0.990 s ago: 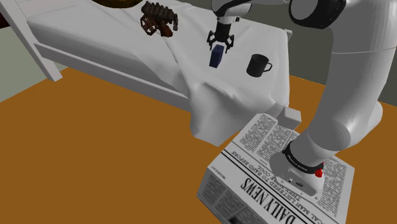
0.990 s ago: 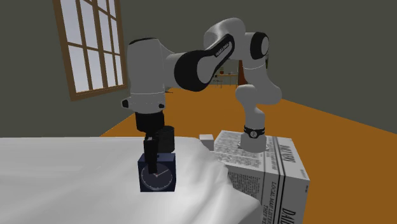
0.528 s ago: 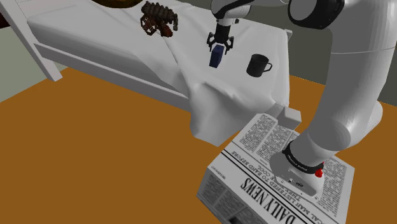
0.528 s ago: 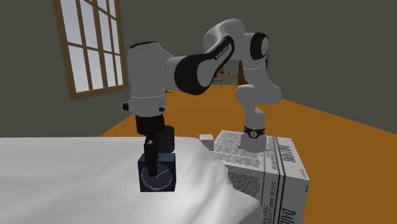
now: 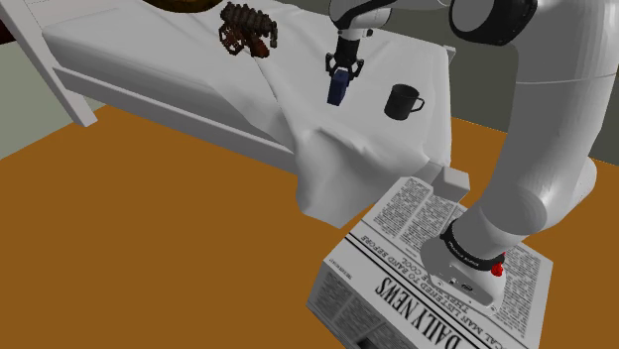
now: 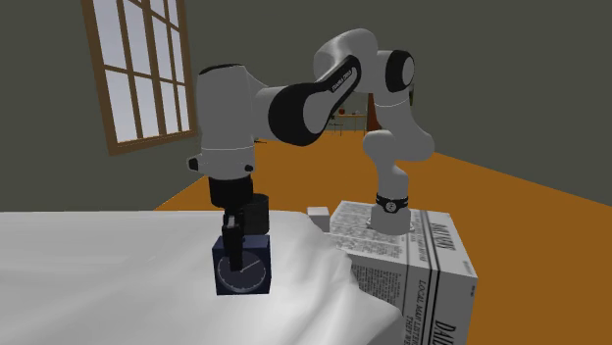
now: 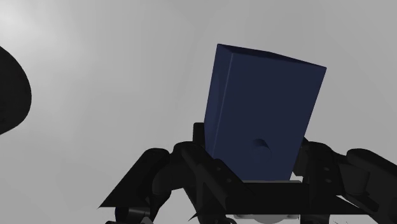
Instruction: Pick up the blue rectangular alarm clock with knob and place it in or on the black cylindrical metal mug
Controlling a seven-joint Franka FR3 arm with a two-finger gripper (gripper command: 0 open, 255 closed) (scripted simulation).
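Shoulder view: the gripper (image 5: 339, 77) comes straight down on the blue alarm clock (image 5: 338, 91). The clock stands upright on the white sheet (image 5: 198, 69) of the bed (image 5: 71, 94), toward the bed's right end. The fingers sit narrow on the clock's top, one on each side. The black mug (image 5: 402, 101) with a handle stands upright on the same sheet, near the clock toward this view's right and apart from it. A brown spiky figure (image 5: 248, 30) lies on the sheet, well off toward the view's upper left. The sheet drapes over the bed edge down to the orange-brown floor (image 5: 149, 248). The arm's base sits on the newspaper-print box (image 5: 397, 288) at lower right.

Second exterior view: the clock's bottom rests on the sheet and its round dial with hands faces the camera. The white arm (image 6: 230, 108) hangs vertically above it, with the black fingers down over the clock's upper part. A wood-framed window (image 6: 132, 69) is on the wall behind. The newspaper box is at this view's right.

Wrist view: the clock is a dark blue block sitting between the two fingers, both pressed against its sides, so the jaws are closed on the clock. There is a small bump on the face nearest the hand, and grey sheet behind.
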